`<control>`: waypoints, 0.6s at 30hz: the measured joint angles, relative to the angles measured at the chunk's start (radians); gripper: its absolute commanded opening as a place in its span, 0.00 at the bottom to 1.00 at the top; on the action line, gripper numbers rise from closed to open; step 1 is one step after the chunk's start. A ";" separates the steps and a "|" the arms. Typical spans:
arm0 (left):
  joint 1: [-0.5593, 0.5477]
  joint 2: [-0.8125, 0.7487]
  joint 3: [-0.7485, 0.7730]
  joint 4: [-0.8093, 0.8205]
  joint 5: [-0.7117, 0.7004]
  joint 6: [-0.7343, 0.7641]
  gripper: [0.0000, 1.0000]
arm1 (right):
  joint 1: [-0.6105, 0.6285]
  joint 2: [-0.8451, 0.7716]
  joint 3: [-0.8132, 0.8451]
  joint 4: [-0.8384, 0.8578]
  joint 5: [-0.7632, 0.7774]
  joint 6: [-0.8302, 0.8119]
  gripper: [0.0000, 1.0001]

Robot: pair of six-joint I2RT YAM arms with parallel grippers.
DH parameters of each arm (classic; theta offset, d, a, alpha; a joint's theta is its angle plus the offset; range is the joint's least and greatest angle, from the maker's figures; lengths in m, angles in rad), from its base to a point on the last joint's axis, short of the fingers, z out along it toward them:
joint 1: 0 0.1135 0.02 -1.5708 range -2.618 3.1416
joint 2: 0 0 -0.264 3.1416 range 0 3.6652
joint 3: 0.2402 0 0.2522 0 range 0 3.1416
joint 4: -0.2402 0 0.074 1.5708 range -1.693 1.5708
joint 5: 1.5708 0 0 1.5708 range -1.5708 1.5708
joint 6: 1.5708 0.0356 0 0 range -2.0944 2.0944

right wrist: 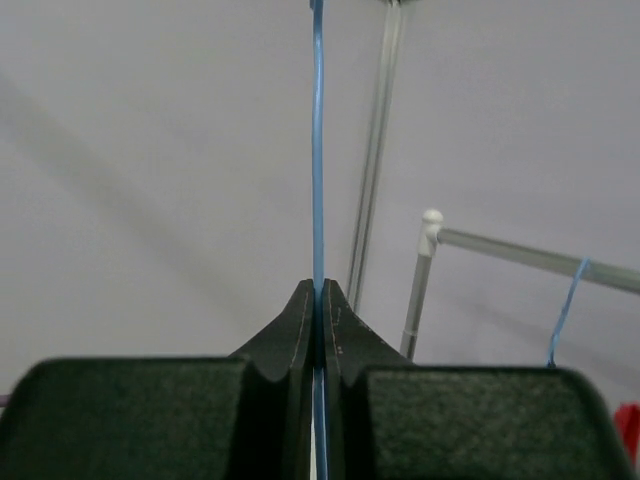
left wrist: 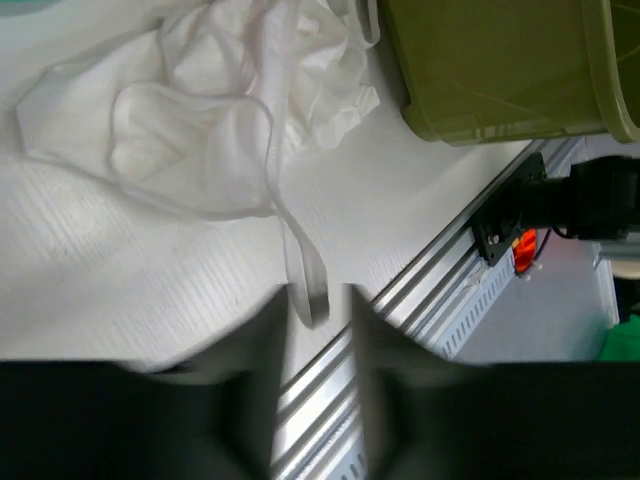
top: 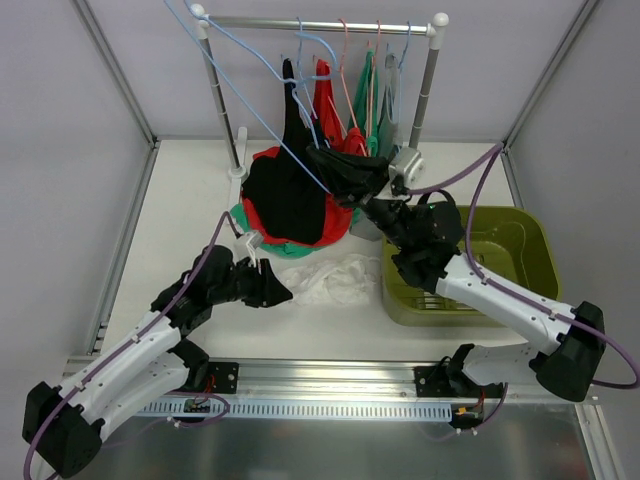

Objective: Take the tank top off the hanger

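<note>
On the white table (top: 190, 215) the crumpled white tank top (top: 335, 280) is laid, apparently released by the parted left claw (left wrist: 318, 330), while the thin blue wire hanger (right wrist: 317, 150) is clenched by the right claw (right wrist: 318, 300); removal is judged done.

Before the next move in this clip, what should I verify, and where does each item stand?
1. White tank top off the hanger and lying on the table: ok.
2. Right gripper shut on the blue hanger: ok.
3. Left gripper jaws apart: ok, a narrow gap shows.
4. Strap free of the left gripper: cannot tell, its end lies between the fingertips.
5. Black garment on the rack clear of the right gripper: cannot tell, they overlap in the top view.
</note>
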 measured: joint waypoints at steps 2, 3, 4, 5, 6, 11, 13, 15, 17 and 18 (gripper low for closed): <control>-0.001 -0.032 0.008 -0.049 -0.027 -0.008 0.77 | 0.011 0.000 0.060 -0.150 0.065 0.000 0.00; -0.001 -0.053 0.020 -0.085 -0.050 -0.010 0.98 | 0.018 0.000 0.096 -0.230 0.101 0.000 0.00; -0.001 -0.075 0.039 -0.120 -0.072 -0.008 0.99 | 0.022 0.000 0.131 -0.307 0.138 0.001 0.00; -0.001 -0.093 0.066 -0.156 -0.098 -0.013 0.99 | 0.025 -0.001 0.163 -0.380 0.176 0.003 0.00; -0.001 -0.109 0.100 -0.191 -0.124 -0.012 0.99 | 0.027 -0.003 0.188 -0.443 0.209 0.008 0.00; -0.001 -0.148 0.336 -0.367 -0.220 0.033 0.99 | 0.032 -0.006 0.256 -0.711 0.382 0.041 0.00; -0.001 -0.166 0.434 -0.439 -0.281 0.061 0.99 | 0.033 0.002 0.282 -0.825 0.438 0.060 0.00; -0.001 -0.190 0.506 -0.506 -0.346 0.093 0.99 | 0.033 0.030 0.334 -0.933 0.475 0.072 0.00; -0.001 -0.218 0.546 -0.558 -0.399 0.124 0.99 | 0.034 0.079 0.408 -1.014 0.505 0.078 0.00; -0.001 -0.234 0.549 -0.575 -0.421 0.140 0.99 | 0.034 0.114 0.457 -1.059 0.521 0.079 0.00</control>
